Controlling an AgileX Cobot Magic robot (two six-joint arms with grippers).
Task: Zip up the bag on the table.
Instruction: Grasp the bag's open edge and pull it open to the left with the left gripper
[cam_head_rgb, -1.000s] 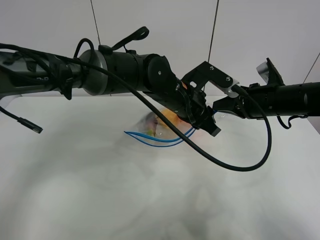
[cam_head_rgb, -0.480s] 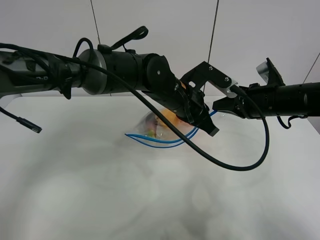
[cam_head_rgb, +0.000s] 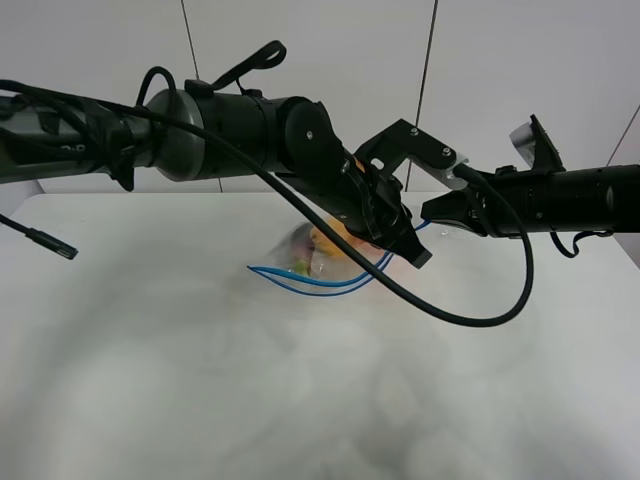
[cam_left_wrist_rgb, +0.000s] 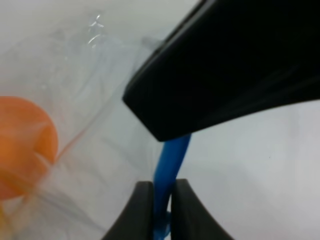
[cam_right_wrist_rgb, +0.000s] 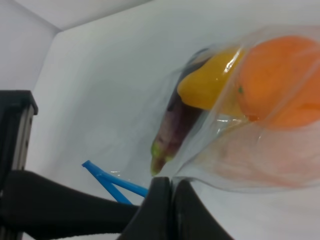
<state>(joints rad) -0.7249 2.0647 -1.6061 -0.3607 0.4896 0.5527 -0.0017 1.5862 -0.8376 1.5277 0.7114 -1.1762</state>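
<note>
The clear bag (cam_head_rgb: 322, 252) lies on the white table (cam_head_rgb: 200, 380), its blue zip strip (cam_head_rgb: 310, 283) gaping open toward the front. An orange (cam_right_wrist_rgb: 280, 85), a yellow fruit (cam_right_wrist_rgb: 210, 82) and a purple eggplant (cam_right_wrist_rgb: 172, 130) show through it. My left gripper (cam_head_rgb: 408, 252) reaches across to the bag's right end. In the left wrist view it (cam_left_wrist_rgb: 162, 197) is shut on the blue strip (cam_left_wrist_rgb: 167, 165). My right gripper (cam_head_rgb: 430, 213) is just to its right and, in the right wrist view (cam_right_wrist_rgb: 170, 197), is shut on the bag's clear edge.
A black cable (cam_head_rgb: 470, 320) hangs in a loop from the left arm over the table right of the bag. The grey wall (cam_head_rgb: 320, 60) stands behind the table's far edge. A black arm part (cam_left_wrist_rgb: 225, 65) fills the upper left wrist view.
The left gripper has shifted a little to the left along the bag's right end. The right gripper holds almost still.
</note>
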